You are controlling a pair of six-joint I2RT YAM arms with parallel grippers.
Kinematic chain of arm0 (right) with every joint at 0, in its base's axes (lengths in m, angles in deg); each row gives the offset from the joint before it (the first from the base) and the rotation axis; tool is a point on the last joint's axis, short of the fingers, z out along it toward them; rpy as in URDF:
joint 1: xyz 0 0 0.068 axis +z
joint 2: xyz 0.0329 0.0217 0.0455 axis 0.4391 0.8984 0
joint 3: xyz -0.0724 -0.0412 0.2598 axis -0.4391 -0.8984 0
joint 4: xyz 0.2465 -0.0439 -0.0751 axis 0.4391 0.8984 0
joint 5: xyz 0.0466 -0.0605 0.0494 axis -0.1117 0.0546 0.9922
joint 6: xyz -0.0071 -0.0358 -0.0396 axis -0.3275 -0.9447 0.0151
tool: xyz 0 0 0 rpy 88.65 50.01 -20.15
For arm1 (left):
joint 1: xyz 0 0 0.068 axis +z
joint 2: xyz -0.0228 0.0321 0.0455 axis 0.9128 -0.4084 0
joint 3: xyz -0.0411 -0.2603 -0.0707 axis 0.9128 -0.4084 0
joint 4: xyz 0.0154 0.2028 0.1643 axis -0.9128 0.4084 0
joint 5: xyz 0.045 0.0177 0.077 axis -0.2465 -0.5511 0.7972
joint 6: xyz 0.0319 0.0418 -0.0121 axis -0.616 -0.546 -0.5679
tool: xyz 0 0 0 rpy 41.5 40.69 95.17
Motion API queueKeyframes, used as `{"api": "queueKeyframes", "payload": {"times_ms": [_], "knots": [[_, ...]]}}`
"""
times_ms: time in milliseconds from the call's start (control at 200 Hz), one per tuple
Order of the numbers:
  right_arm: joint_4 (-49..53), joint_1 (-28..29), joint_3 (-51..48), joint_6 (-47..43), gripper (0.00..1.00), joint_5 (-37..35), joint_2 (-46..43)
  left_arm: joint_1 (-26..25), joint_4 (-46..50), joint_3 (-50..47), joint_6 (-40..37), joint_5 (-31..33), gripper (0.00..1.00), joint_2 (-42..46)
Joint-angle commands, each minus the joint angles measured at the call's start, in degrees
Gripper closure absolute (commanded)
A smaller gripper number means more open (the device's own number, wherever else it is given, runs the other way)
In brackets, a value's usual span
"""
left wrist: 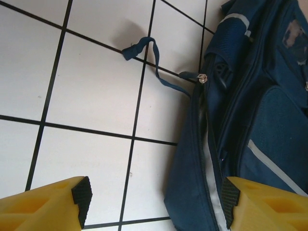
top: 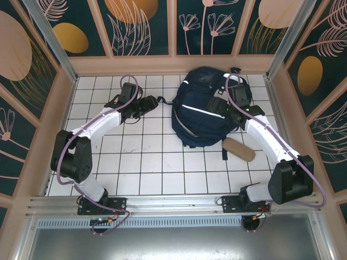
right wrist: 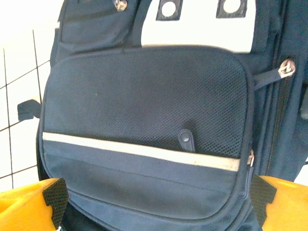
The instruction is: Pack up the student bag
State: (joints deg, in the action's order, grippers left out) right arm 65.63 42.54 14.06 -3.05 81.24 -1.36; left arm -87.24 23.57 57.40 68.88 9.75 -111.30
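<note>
1. While the tan roll [top: 239, 149] lies on the surface [top: 141, 162] beside the student bag [top: 203, 108], an arm could knock it away.
2. Right hand [right wrist: 159, 196], open over the bag's pocket, may pinch fabric only.
3. Left hand [left wrist: 156, 195], open beside it, could snag the strap [left wrist: 139, 45].

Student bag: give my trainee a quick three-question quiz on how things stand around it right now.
1. True or false: the left gripper is shut on the student bag's loose strap.
2. What lies on the tiled table beside the bag, near the right arm? A) a tan cylinder B) a red book C) a green bottle
3. Fill in: the right gripper hangs over the bag's mesh front pocket with its jaws ___.

Key: 1. False: it is open, and the strap lies free on the tiles. 2. A. 3. open.
</note>
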Motion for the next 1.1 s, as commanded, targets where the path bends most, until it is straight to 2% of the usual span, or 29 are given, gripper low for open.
{"api": "queueKeyframes", "payload": {"times_ms": [0,90,175,505,570,630,730,805,1091], "knots": [[1.32,-0.49,-2.34,2.76,0.01,-2.28,0.53,-0.29,-0.95,-1.36,0.56,-0.64,0.27,3.28],[2.86,-2.76,-4.36,3.95,0.01,-5.8,0.54,-0.37,-1.26,-2.48,0.65,-1.03,0.27,4.38],[2.32,-6.7,-7.55,4.64,0.01,-5.63,-0.2,-0.58,-1.81,-3.53,0.68,-1.92,0.27,5.39],[-1.17,-24.35,-20.7,5.3,0.01,0.64,-1.5,-5.08,-4.22,-6.41,2.47,-3.01,0.27,7.29],[-1.06,-26.43,-22.59,5.04,0.01,0.65,-1.32,-6.63,-4.41,-6.35,2.74,-2.93,0.27,6.68],[-1.17,-27.19,-24.21,5.05,0.01,4.26,-1.63,-8.03,-4.65,-6.34,3.19,-2.85,0.27,6.13],[-1.86,-26.82,-27.35,6.8,0.01,11.25,-3.05,-9.95,-5.23,-6.4,4.01,-2.59,0.27,5.18],[-2.49,-24.27,-29.69,10.03,0.01,15.9,-5.33,-11.08,-5.5,-6.37,4.55,-2.4,0.27,4.77],[-6.5,-4.68,-35.6,26.47,0.01,19.27,-12.32,-15.22,-5.75,-7.8,5.49,-0.69,0.27,4.1]]}}
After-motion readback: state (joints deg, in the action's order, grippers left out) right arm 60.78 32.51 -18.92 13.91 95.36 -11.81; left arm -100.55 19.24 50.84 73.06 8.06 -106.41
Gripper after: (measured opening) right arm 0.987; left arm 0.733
